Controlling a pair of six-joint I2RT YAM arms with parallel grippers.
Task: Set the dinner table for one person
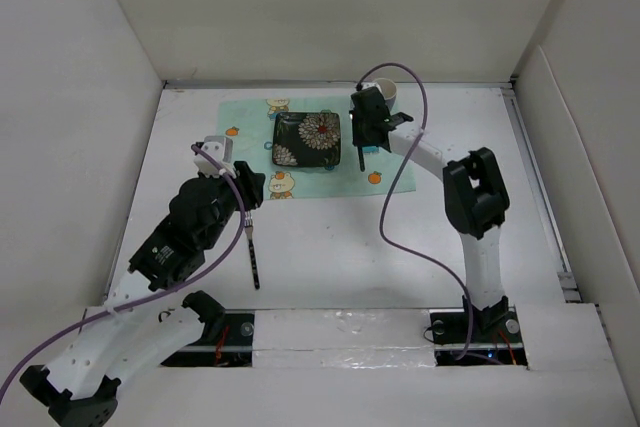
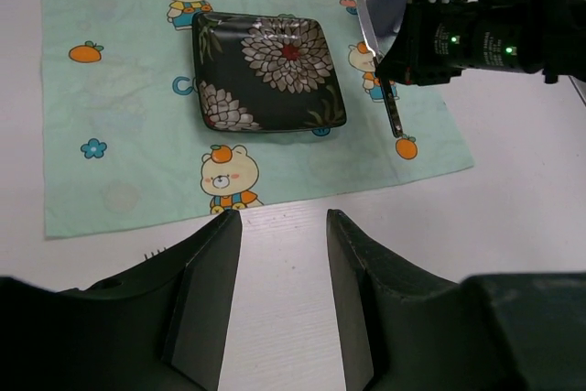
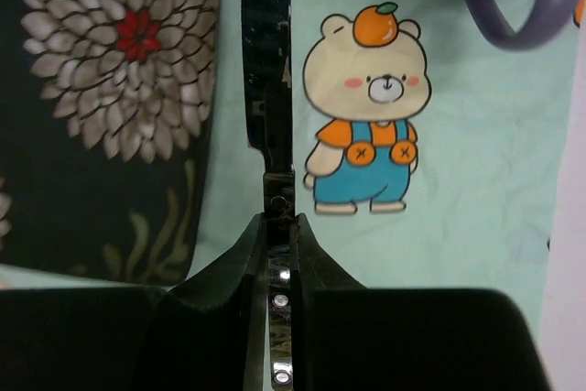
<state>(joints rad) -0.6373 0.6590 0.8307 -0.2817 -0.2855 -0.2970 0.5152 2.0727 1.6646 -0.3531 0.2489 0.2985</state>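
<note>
Your right gripper (image 3: 277,224) is pinching a slim, steel-bladed knife (image 3: 267,80) beside the glossy square plate (image 3: 110,116); your left gripper (image 2: 282,219) is hanging spread and empty high above the flat white dinner table (image 2: 513,226).

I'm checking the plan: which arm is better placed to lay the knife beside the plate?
Right: the right gripper is shut on the knife, over the placemat beside the plate; the left gripper is open, empty.
</note>
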